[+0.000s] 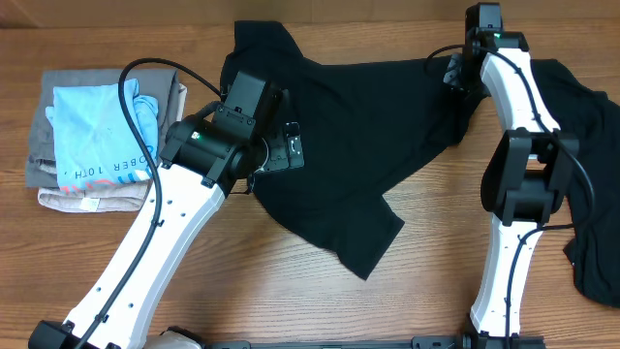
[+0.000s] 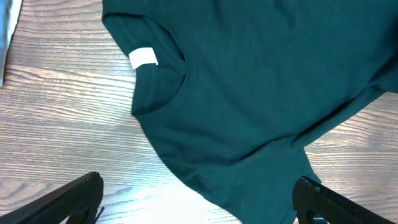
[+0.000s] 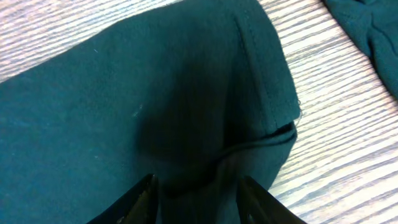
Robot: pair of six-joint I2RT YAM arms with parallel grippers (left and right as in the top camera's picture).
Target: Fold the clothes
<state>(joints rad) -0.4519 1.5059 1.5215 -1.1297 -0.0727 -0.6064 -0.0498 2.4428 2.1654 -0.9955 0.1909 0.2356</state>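
A large black T-shirt (image 1: 368, 126) lies spread on the wooden table. In the left wrist view its collar with a white tag (image 2: 144, 57) faces me. My left gripper (image 1: 276, 150) hangs over the shirt's left side near the collar. It is open wide (image 2: 199, 202), with the shirt's edge and bare wood between the fingers. My right gripper (image 1: 453, 78) is at the shirt's far right corner. It is open (image 3: 199, 199) and low over the bottom hem, with rumpled fabric between the fingers. A second black garment (image 1: 591, 194) lies at the right edge.
A stack of folded clothes sits at the far left, with a light-blue lettered shirt (image 1: 97, 131) on top of grey and beige ones (image 1: 44, 160). The second black garment also shows in the right wrist view (image 3: 367, 25). Bare wood (image 1: 291, 281) lies in front of the shirt.
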